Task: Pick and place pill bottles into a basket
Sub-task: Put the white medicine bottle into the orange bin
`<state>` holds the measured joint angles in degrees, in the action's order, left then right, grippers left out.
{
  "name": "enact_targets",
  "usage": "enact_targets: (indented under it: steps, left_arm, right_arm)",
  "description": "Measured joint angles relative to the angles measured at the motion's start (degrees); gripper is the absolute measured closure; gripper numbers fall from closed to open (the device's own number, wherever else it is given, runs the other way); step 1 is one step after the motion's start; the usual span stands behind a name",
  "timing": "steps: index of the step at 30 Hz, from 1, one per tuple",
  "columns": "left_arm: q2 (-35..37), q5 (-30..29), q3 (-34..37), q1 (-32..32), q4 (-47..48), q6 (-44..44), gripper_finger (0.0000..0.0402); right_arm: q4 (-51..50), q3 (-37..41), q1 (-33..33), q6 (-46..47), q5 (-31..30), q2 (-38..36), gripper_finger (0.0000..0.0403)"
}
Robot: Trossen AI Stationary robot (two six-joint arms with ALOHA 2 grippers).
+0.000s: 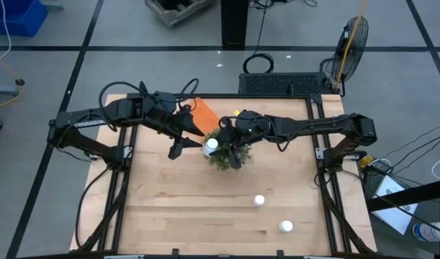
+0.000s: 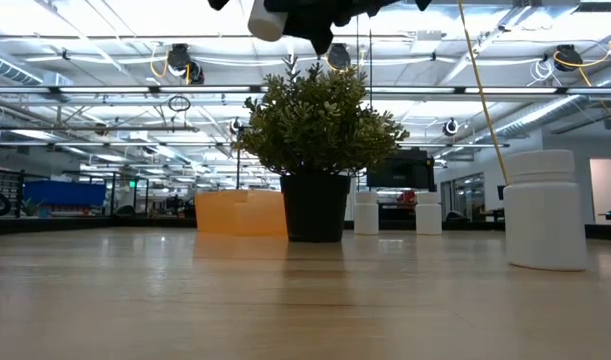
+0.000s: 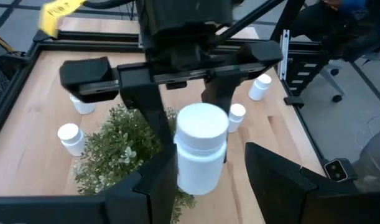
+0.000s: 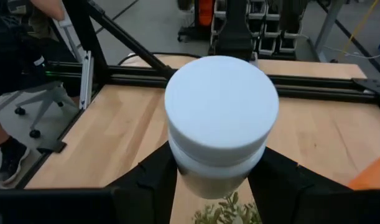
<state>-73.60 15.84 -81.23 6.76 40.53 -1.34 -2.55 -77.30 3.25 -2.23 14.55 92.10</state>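
Centre of the high view: a pill bottle [image 1: 212, 147] is pinched in the right gripper [image 1: 214, 146] above the plant [image 1: 228, 152]. The left gripper [image 1: 182, 138], fingers spread, is held alongside, below-left of the orange basket [image 1: 204, 114].

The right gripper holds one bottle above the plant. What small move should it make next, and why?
Probably hold it still so the left gripper can take it. The right gripper is shut on a pill bottle high over the green plant, and the basket lies just beyond the plant. The left gripper, open, is close by, coming in to take the bottle.
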Motion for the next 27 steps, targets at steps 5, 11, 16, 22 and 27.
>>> enact_targets:
  steps: [5,11,16,22,27]
  left_arm:
    - [-0.92,-1.09,0.0,0.4,0.73,-1.05,0.0211]
    - [-2.7,-0.72,-2.38,0.21,1.72,-1.39,0.0211]
    - [-6.75,-0.84,-9.38,0.22,6.98,-4.47,0.0211]
    - [-11.78,-0.32,-15.47,0.22,14.34,-5.69,0.0211]
    - [-12.31,1.1,-17.65,0.22,14.27,-5.91,0.0211]
  right_arm:
    - [1.23,0.0,0.01,-0.05,0.71,-0.07,0.0244]
    - [0.81,0.0,0.01,0.03,0.69,-0.03,0.0245]
    - [0.5,0.0,0.01,-0.06,0.68,-0.03,0.0243]
    - [-0.27,0.0,0.01,-0.14,0.63,-0.03,0.0246]
    - [-0.42,-0.02,0.01,-0.17,0.58,-0.03,0.0243]
